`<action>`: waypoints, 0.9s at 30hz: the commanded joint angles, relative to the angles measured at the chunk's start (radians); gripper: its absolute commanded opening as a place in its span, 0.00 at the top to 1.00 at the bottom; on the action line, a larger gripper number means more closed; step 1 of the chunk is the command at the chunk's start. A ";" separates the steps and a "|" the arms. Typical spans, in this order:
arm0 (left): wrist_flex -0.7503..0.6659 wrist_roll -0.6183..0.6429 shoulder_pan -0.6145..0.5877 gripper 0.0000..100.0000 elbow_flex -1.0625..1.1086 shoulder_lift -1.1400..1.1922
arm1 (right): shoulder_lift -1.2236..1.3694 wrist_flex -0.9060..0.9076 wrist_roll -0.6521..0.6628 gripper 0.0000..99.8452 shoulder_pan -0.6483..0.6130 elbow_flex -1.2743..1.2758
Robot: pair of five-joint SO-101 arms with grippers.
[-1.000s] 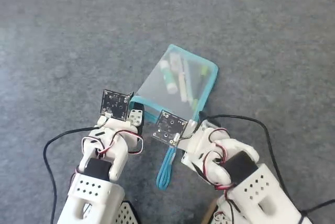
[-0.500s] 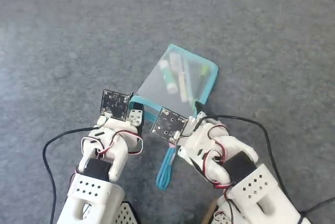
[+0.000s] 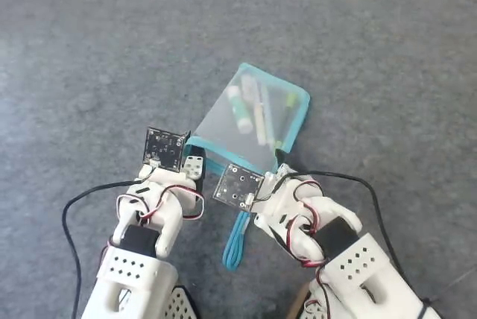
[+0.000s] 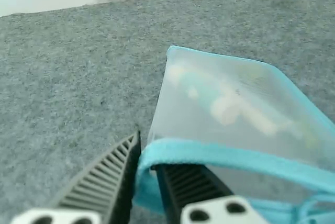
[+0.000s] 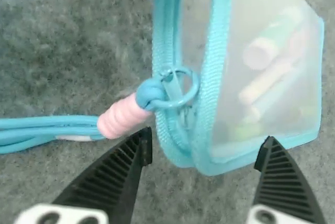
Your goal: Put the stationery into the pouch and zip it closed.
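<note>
A see-through pouch (image 3: pixel 257 118) with teal trim lies mid-table with the stationery (image 3: pixel 251 113) inside: a white-and-green stick and pale pens. My left gripper (image 4: pixel 148 156) is shut on the pouch's teal edge at its near left corner, also seen at the left gripper (image 3: pixel 195 164) from above. My right gripper (image 5: pixel 201 174) stands open around the pouch's zip end. The ring zip pull (image 5: pixel 178 85) sits just beyond its fingers, with a pink bead (image 5: pixel 118 119) and a teal cord (image 5: pixel 42 130) tied to it. From above, the right gripper (image 3: pixel 277 161) is at the near right corner.
The teal cord loop (image 3: pixel 237 241) trails toward the arms between their two bases. Grey felt (image 3: pixel 89 73) covers the table, with open room left, right and beyond the pouch. A pale wall runs along the far edge.
The right arm has shifted a little to the left and farther out along the pouch's zip edge. The left arm and the pouch have stayed put.
</note>
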 commanded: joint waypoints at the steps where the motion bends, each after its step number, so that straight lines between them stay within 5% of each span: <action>1: 0.005 -0.008 0.002 0.99 -0.030 -0.011 | -0.015 -0.054 0.012 0.69 0.012 -0.014; 21: 0.029 -0.006 0.002 0.99 -0.033 -0.017 | 0.199 -0.173 0.012 0.69 0.073 -0.051; 27: 0.029 -0.006 0.003 0.99 -0.033 -0.017 | 0.260 -0.197 0.002 0.84 0.104 -0.095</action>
